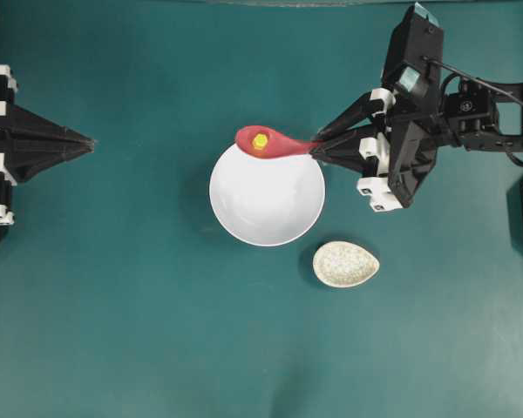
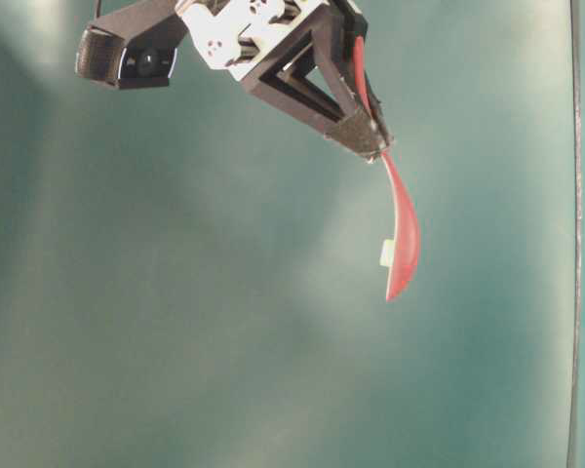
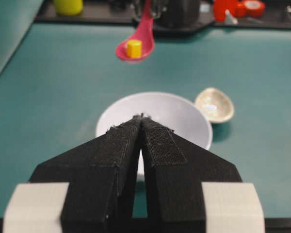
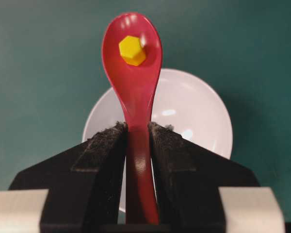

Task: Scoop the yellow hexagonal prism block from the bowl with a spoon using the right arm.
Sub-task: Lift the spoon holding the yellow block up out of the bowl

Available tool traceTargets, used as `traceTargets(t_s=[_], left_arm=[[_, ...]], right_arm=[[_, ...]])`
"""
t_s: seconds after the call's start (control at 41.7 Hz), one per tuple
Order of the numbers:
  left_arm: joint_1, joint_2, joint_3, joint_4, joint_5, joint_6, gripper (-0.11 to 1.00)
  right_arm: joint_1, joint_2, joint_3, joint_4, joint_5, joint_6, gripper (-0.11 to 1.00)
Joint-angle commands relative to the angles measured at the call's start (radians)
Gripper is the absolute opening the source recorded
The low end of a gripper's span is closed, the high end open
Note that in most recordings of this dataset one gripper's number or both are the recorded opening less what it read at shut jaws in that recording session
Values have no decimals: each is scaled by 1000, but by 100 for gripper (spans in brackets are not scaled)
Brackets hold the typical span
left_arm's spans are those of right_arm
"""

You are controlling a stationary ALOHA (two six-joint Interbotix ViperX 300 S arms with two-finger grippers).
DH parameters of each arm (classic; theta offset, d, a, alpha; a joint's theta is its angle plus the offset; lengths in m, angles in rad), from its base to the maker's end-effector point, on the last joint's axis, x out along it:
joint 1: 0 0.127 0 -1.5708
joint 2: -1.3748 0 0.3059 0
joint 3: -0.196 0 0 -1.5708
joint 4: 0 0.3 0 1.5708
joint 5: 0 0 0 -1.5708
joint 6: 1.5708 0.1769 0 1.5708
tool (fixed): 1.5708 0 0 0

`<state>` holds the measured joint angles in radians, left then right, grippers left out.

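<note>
My right gripper [image 1: 315,146] [image 4: 137,127] is shut on the handle of the pink-red spoon [image 1: 266,142] [image 4: 133,63]. The tiny yellow hexagonal prism block [image 1: 260,140] [image 4: 132,50] [image 3: 133,48] lies in the spoon's scoop. The spoon hangs in the air above the far rim of the white bowl [image 1: 268,193] [image 4: 194,109] [image 3: 162,109], which holds nothing I can see. In the table-level view the spoon [image 2: 402,239] shows edge-on below the right gripper [image 2: 375,141]. My left gripper [image 1: 89,142] [image 3: 141,117] rests shut and empty at the far left, pointing toward the bowl.
A small speckled beige spoon rest [image 1: 345,264] [image 3: 214,104] sits on the teal table just right of and nearer than the bowl. Beyond the table's right edge stand a yellow cup [image 3: 68,6] and red items [image 3: 237,7].
</note>
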<state>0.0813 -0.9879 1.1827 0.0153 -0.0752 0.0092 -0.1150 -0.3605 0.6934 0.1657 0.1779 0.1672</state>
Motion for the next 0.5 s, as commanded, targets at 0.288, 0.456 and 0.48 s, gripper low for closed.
traceTargets(t_s=[0.288,0.456,0.48], left_arm=[[3,3,-14,3,-5,2,0],[3,3,-15,3,-5,2,0],[2,3,-15,3,-6,2,0]], right_arm=[[2,-20,-11,-2,-3,2,22],[2,-20,-9,-2,-3,8,22],[2,-18,-9,0,-3,8,22]])
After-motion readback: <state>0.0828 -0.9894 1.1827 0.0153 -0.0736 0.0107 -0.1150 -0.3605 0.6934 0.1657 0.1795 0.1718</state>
